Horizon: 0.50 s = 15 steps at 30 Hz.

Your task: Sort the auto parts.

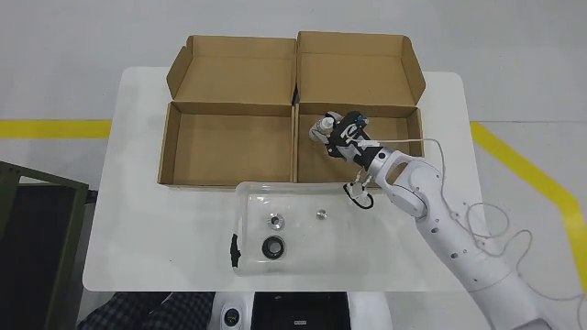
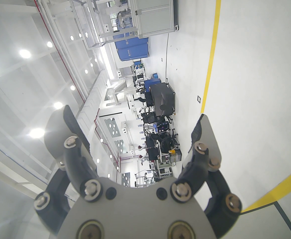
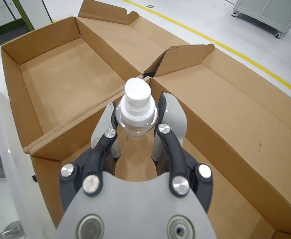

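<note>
Top view: right hand (image 1: 332, 135) hung over right box (image 1: 316, 167), closed round clear bottle (image 1: 323, 126). No part lay yet in it or in left box (image 1: 229, 147). Three small parts (image 1: 272, 247) lay unsorted in clear tray (image 1: 367, 247) on table (image 1: 128, 192).
Left wrist view: left hand (image 2: 135, 123) spread wide, holding nothing, aimed at room.
Right wrist view: bottle's white cap stuck out between fingers (image 3: 171, 111), near wall between boxes.
Judged: sorting barely begun.

— What sort of place is this?
— An industrial lab hall. The pale floor has yellow lines (image 1: 55, 128), and there's an aluminium-framed enclosure (image 2: 147, 8), blue cabinets (image 2: 131, 48), crowded workstations (image 2: 157, 135) far off and round ceiling lights (image 2: 25, 53).
</note>
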Motion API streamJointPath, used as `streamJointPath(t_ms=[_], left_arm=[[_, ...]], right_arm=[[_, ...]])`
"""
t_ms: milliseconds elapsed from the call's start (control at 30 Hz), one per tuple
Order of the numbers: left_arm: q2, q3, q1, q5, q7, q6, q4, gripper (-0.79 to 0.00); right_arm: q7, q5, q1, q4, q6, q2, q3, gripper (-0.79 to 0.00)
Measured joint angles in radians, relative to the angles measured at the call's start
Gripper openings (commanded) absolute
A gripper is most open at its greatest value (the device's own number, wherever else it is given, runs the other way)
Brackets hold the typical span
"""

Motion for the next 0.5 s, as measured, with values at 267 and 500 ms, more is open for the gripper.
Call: streamJointPath(t_ms=[267, 500], left_arm=[[0.000, 0.000, 0.000, 0.000, 0.000, 0.000, 0.000, 0.000], [0.000, 0.000, 0.000, 0.000, 0.000, 0.000, 0.000, 0.000]], right_arm=[[0.024, -0.020, 0.031, 0.046, 0.011, -0.017, -0.024, -0.486], [0.035, -0.023, 0.051, 0.089, 0.015, -0.032, -0.042, -0.397]])
